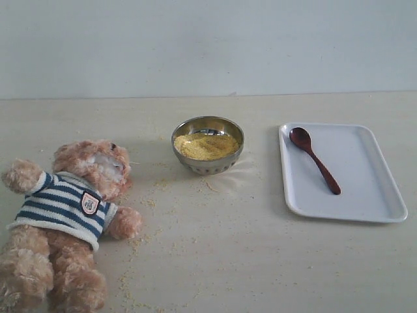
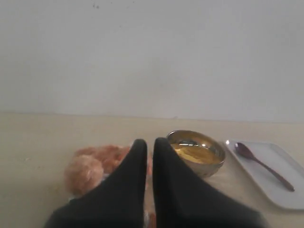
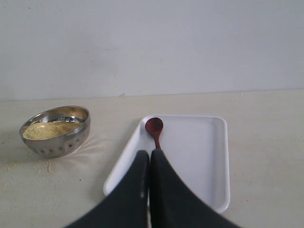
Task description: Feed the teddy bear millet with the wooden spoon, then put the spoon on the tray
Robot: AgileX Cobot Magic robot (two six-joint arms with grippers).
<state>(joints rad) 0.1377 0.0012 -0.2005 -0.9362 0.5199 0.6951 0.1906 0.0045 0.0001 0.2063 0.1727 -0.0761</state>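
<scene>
A round steel bowl (image 1: 208, 167) stands upright near mid-table; the tabletop (image 1: 260, 261) is pale beige — a plain whitish wall (image 1: 208, 45) rises behind.

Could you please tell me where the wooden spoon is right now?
In the exterior view the wooden spoon lies inside the white tray on the right, just right of the steel bowl.

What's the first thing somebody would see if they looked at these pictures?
Probably the fluffy teddy bear in its striped shirt, lying on its back at the left of the table. In the middle stands a shiny steel bowl full of yellow millet, with grains spilled around it. On the right, a dark wooden spoon lies on a white tray.
</scene>
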